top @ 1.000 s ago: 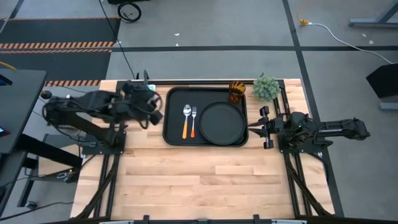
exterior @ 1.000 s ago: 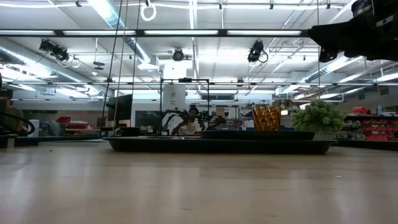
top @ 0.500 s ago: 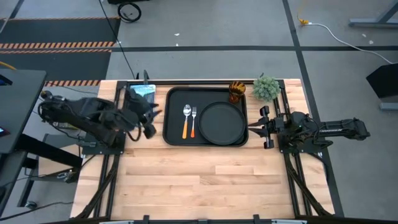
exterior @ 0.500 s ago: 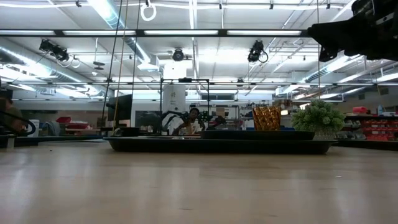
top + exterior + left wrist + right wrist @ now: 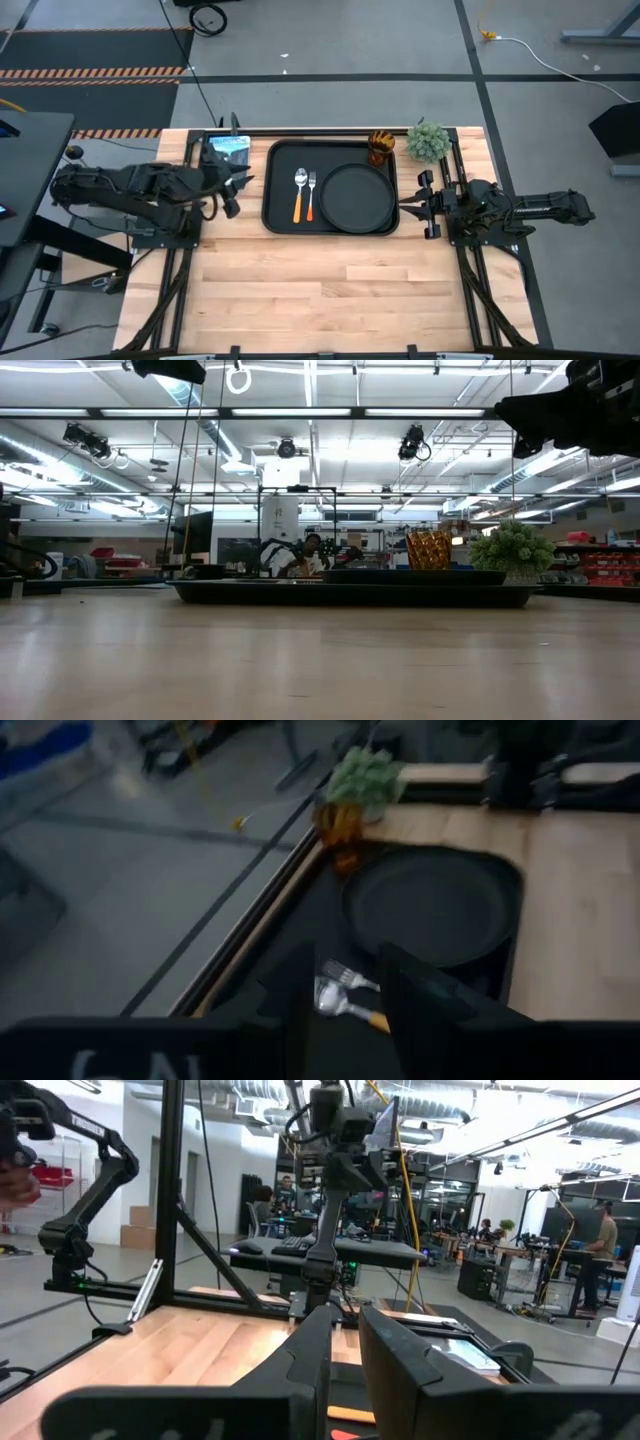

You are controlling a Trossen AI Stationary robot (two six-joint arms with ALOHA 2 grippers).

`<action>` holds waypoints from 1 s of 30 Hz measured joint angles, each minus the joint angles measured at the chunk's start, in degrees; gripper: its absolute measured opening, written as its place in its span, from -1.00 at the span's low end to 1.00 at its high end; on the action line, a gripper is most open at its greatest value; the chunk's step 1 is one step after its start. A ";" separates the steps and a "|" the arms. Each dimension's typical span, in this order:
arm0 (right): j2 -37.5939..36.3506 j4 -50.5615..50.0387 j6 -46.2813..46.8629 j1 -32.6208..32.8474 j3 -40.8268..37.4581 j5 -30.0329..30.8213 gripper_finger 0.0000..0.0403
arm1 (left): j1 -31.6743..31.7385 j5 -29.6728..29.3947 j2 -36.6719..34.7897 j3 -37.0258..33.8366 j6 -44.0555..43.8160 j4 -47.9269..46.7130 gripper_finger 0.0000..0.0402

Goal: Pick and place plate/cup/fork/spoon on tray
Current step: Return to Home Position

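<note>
The black tray (image 5: 278,150) lies at the middle far part of the table. On it lie the spoon (image 5: 300,191), the fork (image 5: 311,193) beside it, and the round black plate (image 5: 355,197) on the right half. The amber cup (image 5: 381,147) stands upright at the tray's far right corner; it also shows in the low view (image 5: 428,549). My left gripper (image 5: 236,186) is open and empty, left of the tray; its wrist view (image 5: 345,962) looks over the tray. My right gripper (image 5: 409,206) waits just right of the tray, fingers a little apart (image 5: 347,1316), empty.
A small green potted plant (image 5: 428,140) stands at the far right, beside the cup. A blue flat object (image 5: 228,148) lies at the far left of the table. The bare wooden table (image 5: 330,290) stretches toward the near edge. A person sits in the room behind (image 5: 312,545).
My left gripper has come down a little and turned, staying left of the tray. The things on the tray have stayed where they were.
</note>
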 joint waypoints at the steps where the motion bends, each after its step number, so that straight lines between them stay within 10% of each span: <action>1: 0.00 0.00 0.00 0.00 0.00 -0.02 -0.68 | 0.57 1.45 -1.58 -1.67 2.05 2.13 -0.40; 9: 0.00 -0.01 -0.02 0.00 0.00 0.00 -0.68 | 4.16 8.95 -12.46 -17.29 15.37 17.15 -0.40; 30: 0.00 -0.02 -0.01 0.00 0.00 0.00 -0.68 | 10.46 17.44 -40.51 -49.09 14.60 43.83 -0.40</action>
